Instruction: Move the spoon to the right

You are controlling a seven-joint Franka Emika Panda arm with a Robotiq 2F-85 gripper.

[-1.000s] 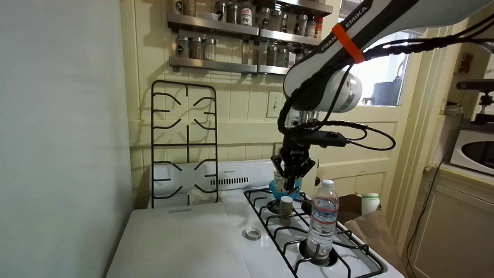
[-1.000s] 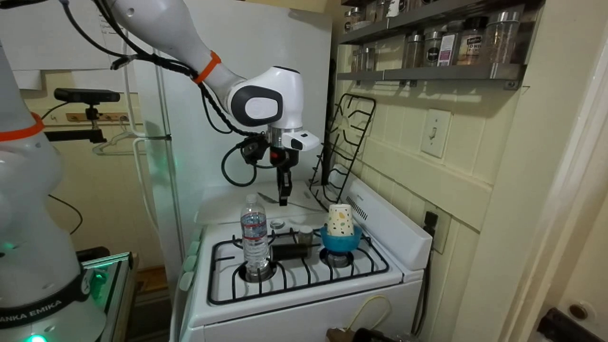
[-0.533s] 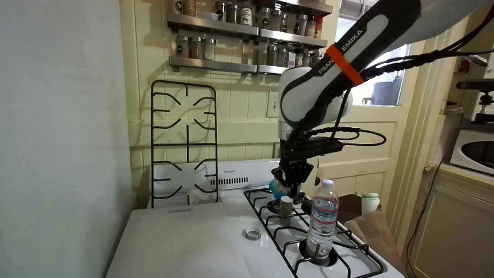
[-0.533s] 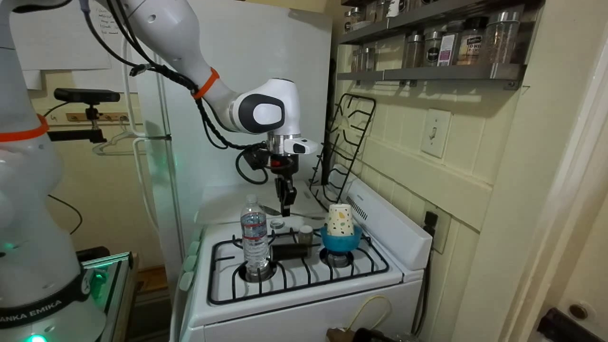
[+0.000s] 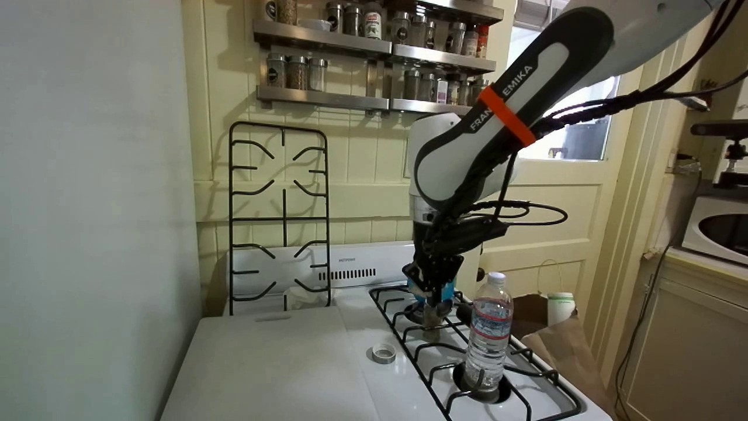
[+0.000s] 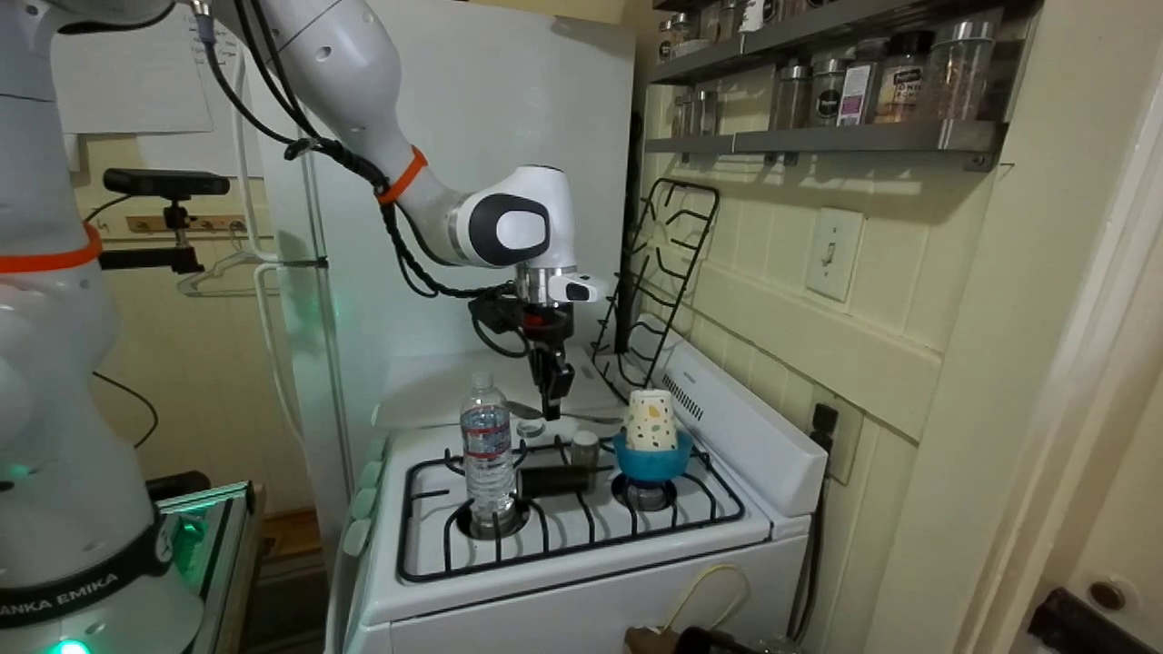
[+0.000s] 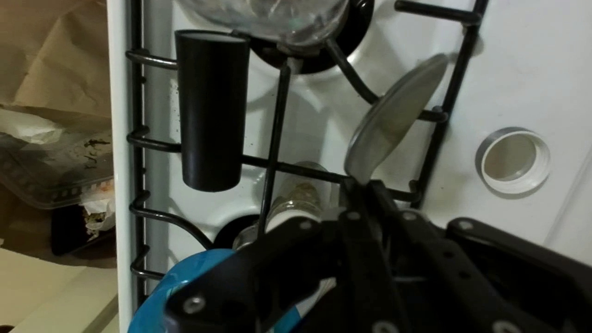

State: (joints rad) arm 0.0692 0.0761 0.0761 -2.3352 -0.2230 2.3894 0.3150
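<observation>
A metal spoon [image 7: 393,118] is held by its neck and handle in the wrist view, with its bowl pointing away from the fingertips. My gripper [image 7: 364,187] is shut on the spoon. In an exterior view the gripper [image 6: 551,411] holds the spoon [image 6: 524,411] level above the back edge of the stove grate, the bowl toward the bottle side and the handle toward the cup side. In an exterior view the gripper [image 5: 433,301] hides most of the spoon [image 5: 445,308] and is over the jar. The spoon handle is hidden by the fingers in the wrist view.
A water bottle [image 6: 488,454] stands on the stove grate [image 6: 581,556]. A small jar [image 6: 584,447], a black cylinder [image 6: 551,480] and a blue bowl [image 6: 652,463] with an upturned cup [image 6: 651,420] are also there. A white ring [image 5: 383,353] lies beside the grate.
My gripper has come down with the spoon in it. It stays shut on the spoon. The bottle, jar, bowl and cup have not moved.
</observation>
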